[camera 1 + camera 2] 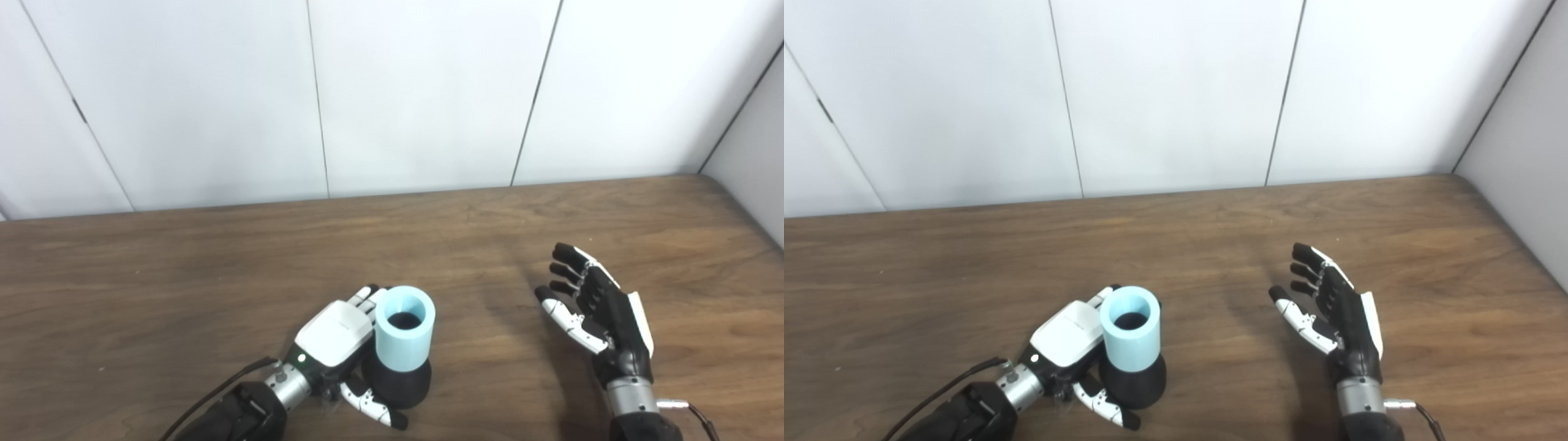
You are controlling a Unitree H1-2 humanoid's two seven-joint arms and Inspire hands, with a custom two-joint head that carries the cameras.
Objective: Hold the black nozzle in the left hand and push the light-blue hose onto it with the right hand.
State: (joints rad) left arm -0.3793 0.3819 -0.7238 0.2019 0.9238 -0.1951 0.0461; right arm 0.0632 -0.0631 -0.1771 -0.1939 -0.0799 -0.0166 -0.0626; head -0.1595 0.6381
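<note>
The black nozzle [398, 383] stands upright on the wooden table [184, 275] near the front. The light-blue hose [404, 337], a short open tube, sits on top of it, tilted slightly. My left hand [337, 346] is wrapped around the nozzle's base from the left, thumb in front and fingers behind. My right hand [597, 312] is open and empty, palm facing left, fingers spread, well to the right of the hose. The same scene shows in the right eye view: hose [1130, 334], nozzle [1133, 383], left hand [1069, 349], right hand [1335, 309].
White wall panels [416, 92] run behind the table's far edge. A side wall [759, 147] closes off the right corner. A black cable [214, 389] trails from my left wrist.
</note>
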